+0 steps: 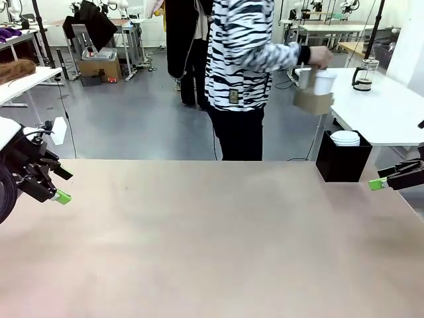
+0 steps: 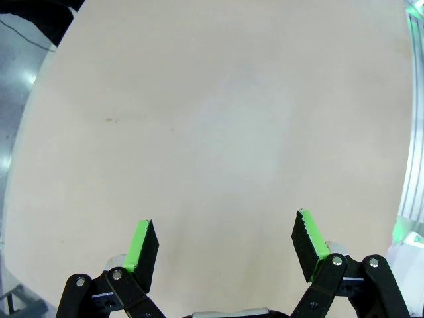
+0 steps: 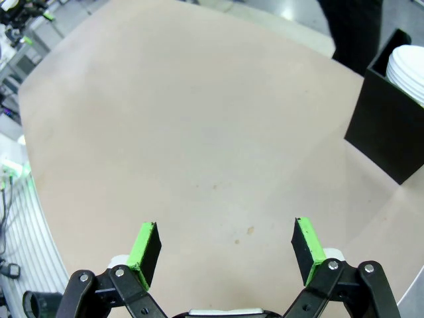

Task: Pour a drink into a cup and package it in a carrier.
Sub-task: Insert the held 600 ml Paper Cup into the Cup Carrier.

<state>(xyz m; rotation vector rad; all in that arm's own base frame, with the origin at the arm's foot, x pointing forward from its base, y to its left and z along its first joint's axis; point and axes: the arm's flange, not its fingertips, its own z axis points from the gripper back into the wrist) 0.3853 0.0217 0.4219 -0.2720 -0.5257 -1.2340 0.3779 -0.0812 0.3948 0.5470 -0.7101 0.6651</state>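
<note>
Left gripper [image 2: 224, 248] sits at about 9 o'clock on the beige table [image 1: 212, 245], jaws spread wide, nothing between the green pads [image 2: 140, 244]; in the front view the same left gripper [image 1: 55, 189] hangs just over the table edge. Right gripper [image 3: 225, 248] at about 3 o'clock, jaws also wide apart and empty; front view catches only its green tip and black finger at the right edge [image 1: 383, 181].

Table surface between them is bare beige with a few small specks.

Black box [image 1: 342, 161] stands at the far right corner, about 1 o'clock, with a stack of white lids or plates [image 1: 345, 138] on top, hard to tell which. The right wrist view shows the same black box [image 3: 387, 132] at its upper right.

Beyond the far edge, at 12 to 1 o'clock, a person in a zebra-print top [image 1: 238, 53] stands turned toward a white side table [image 1: 391, 109]. The person's hand [image 1: 318, 57] is over a white cup [image 1: 324, 83] sitting in the brown cardboard carrier [image 1: 313, 101], held off the side table.

The glass pot with the dark drink [image 1: 364, 75] stands on that side table, about 2 o'clock, well apart from both grippers.
</note>
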